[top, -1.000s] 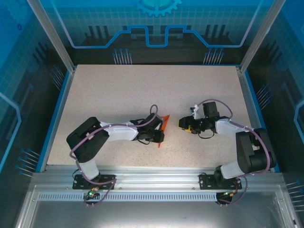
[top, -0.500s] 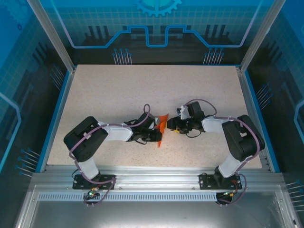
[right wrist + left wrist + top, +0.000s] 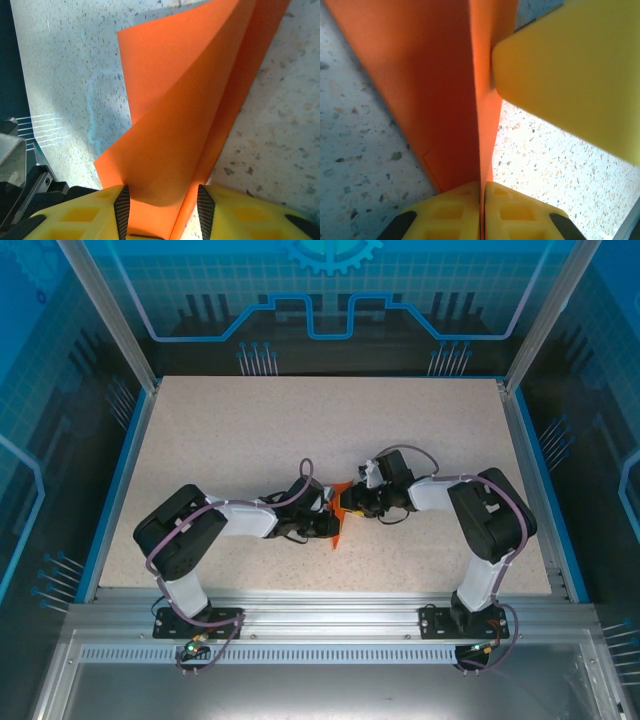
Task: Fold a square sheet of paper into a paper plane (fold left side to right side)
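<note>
A speckled beige table (image 3: 250, 430) is being shown inside a blue-panelled enclosure. An aluminium rail (image 3: 320, 635) is running along its near edge, where both arm bases are being carried. Near the table's middle, the left gripper (image 3: 330, 525) and the right gripper (image 3: 352, 505) are being held nose to nose, with the orange sheet of paper (image 3: 340, 502) standing creased between them. In the left wrist view, the left gripper's pads (image 3: 455, 210) are being pressed tight together on the sheet's lower edge, and one yellow finger (image 3: 575, 75) of the right gripper is being laid against the paper's side. In the right wrist view, the right gripper's fingers (image 3: 75, 215) are being held partly apart, with a loose fold of the paper bulging between them. Farther back, a gear graphic (image 3: 330, 252) is being displayed on the rear panel.
</note>
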Available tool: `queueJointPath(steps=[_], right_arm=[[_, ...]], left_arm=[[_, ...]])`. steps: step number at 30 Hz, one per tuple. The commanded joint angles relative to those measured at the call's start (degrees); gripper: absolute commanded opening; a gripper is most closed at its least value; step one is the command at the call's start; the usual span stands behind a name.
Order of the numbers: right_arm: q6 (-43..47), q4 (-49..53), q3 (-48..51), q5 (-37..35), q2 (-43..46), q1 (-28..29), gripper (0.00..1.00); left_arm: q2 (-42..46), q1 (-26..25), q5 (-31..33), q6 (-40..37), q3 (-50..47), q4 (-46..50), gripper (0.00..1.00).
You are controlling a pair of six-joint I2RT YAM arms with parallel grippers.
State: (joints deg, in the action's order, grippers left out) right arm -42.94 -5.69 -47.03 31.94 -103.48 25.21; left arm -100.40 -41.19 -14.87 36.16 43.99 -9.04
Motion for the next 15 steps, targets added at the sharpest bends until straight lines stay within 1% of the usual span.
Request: queueJointPath(steps=[1, 13, 15], right_arm=[[0.18, 1.03, -1.75, -1.52, -2.64, 1.41, 0.4], [1.36, 6.12, -3.07, -2.9, -5.5, 1.77, 0.37], [1.69, 6.97, -4.83, -3.37, -5.65, 1.8, 0.37]], left_arm=[[0.23, 0.76, 0.33, 0.87, -1.45, 0.78, 0.12], [2.74, 0.82, -0.43, 1.37, -2.34, -1.15, 0.24], [3.01, 0.8, -0.43, 1.45, -2.43, -1.22, 0.25]])
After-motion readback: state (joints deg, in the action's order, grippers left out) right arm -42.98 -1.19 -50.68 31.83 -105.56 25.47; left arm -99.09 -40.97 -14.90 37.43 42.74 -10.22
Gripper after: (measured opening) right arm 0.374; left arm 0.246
